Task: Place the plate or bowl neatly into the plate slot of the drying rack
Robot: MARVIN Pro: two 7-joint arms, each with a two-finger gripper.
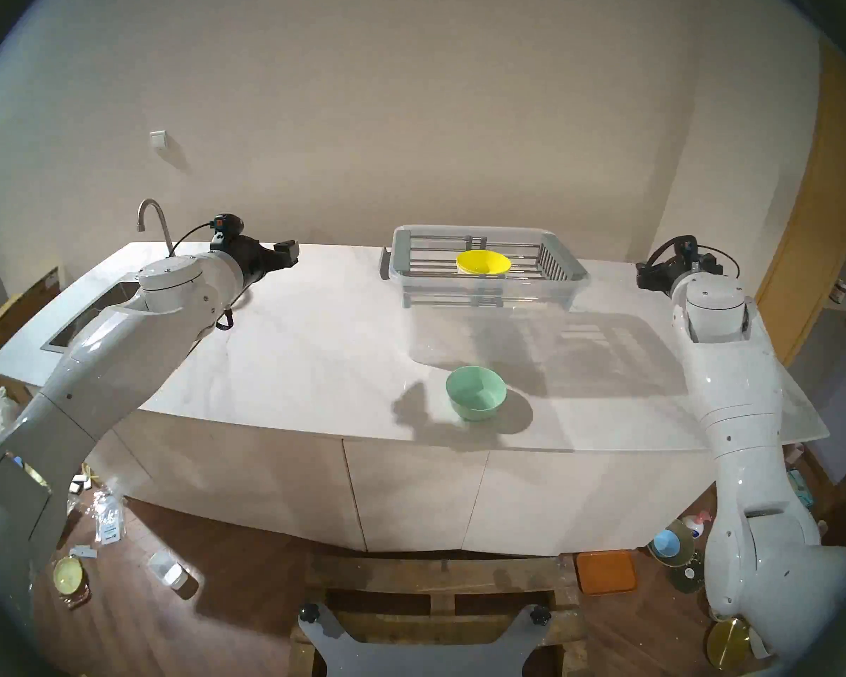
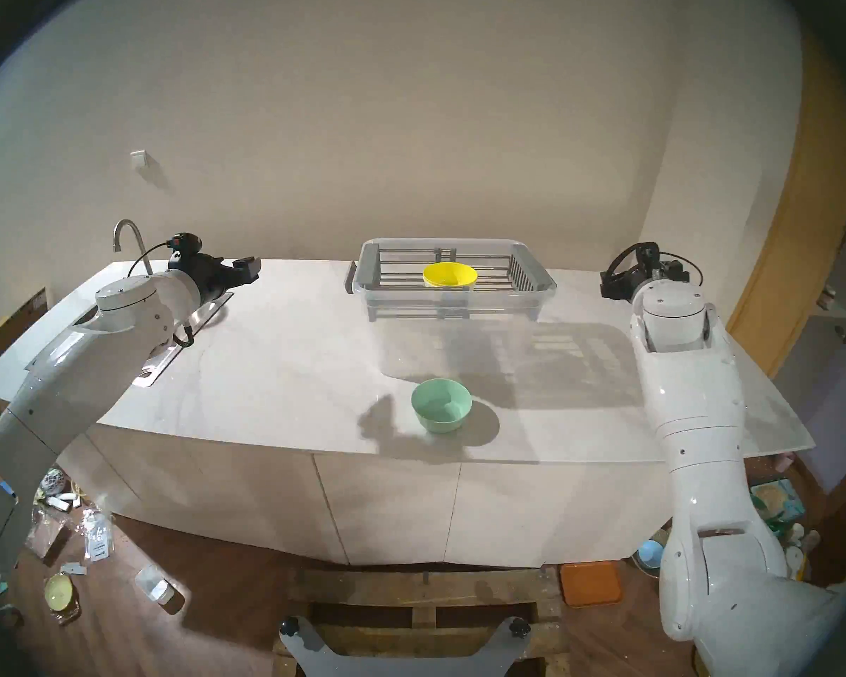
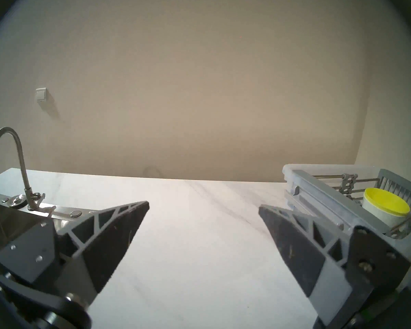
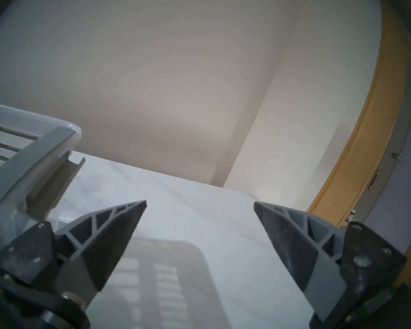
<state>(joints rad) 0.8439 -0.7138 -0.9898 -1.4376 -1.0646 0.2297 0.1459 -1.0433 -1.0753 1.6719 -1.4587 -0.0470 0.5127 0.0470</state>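
Right gripper is mostly tucked behind its own wrist in the head views. Right wrist view crops the rack at 9 o'clock, and some floor clutter in the head views is too small to identify.

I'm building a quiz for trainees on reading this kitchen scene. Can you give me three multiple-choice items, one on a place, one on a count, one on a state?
1. Where is the yellow bowl?
A. On the rods of the drying rack
B. In the sink
C. On the counter's front edge

2. How many bowls are on or above the counter?
A. One
B. Two
C. Four

3. How does the left pincer stand?
A. Shut on the green bowl
B. Shut on nothing
C. Open and empty

Key:
1 A: the yellow bowl rests on the steel rods of the drying rack, which sits in a clear tub.
2 B: only the yellow bowl and the green bowl show there; the green one stands on the counter.
3 C: the left pincer shows a wide gap with nothing between its fingers.
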